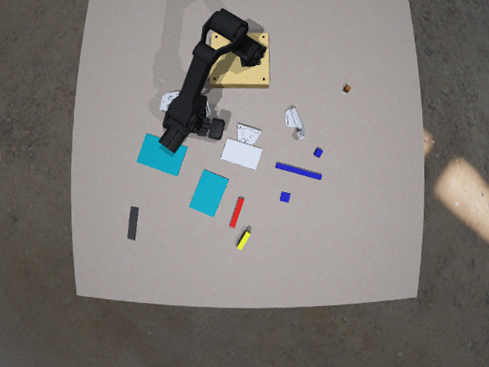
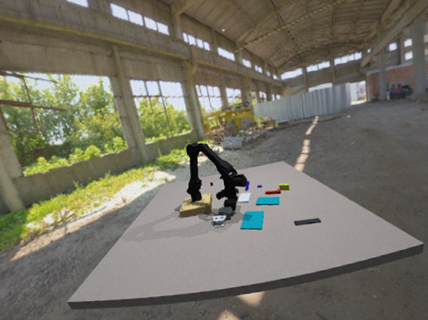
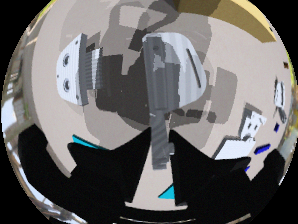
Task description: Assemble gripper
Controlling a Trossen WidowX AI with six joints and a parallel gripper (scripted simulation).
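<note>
My gripper (image 3: 160,131) is shut on a grey-white jaw (image 3: 162,92), whose narrow arm runs between the fingertips in the wrist view. In the top view the arm mostly covers this jaw. The white gripper base (image 1: 170,102) (image 2: 219,219) (image 3: 73,72) stands beside the held jaw, apart from it; the wrist view shows two dark round marks on it and a ribbed block at its side. The other jaw (image 1: 293,119) (image 3: 279,92) lies on the table to the right in the top view. A small white plate with round marks, seemingly the housing plate (image 1: 248,133) (image 3: 253,122), lies between them.
A plain white rectangle (image 1: 241,154) is near the small plate. Two cyan plates (image 1: 162,154) (image 1: 209,193), blue pieces (image 1: 298,171), a red bar (image 1: 236,212), a yellow block (image 1: 243,240) and a dark bar (image 1: 133,223) lie around. The arm stands on a tan base block (image 1: 239,81).
</note>
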